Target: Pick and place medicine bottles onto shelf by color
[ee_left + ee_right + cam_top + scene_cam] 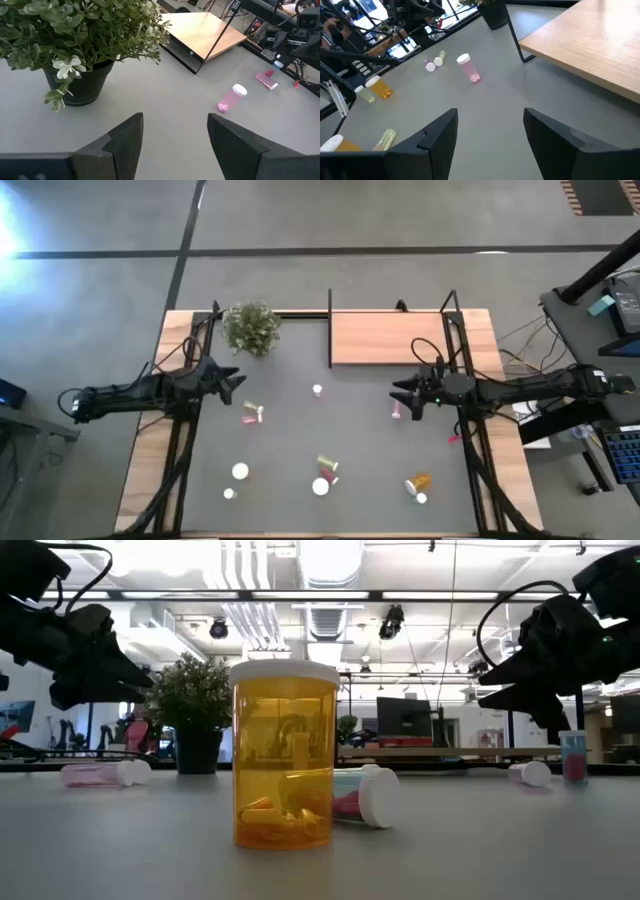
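High view: L hand [232, 383] & R hand [400, 394] both open, bottles [252, 413] scattered, shelf [385, 337] bare.

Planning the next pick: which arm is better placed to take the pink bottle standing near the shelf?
Probably the right. The right gripper hangs open right beside that pink bottle, just below the shelf. The left gripper, also open, is across the table near the plant.
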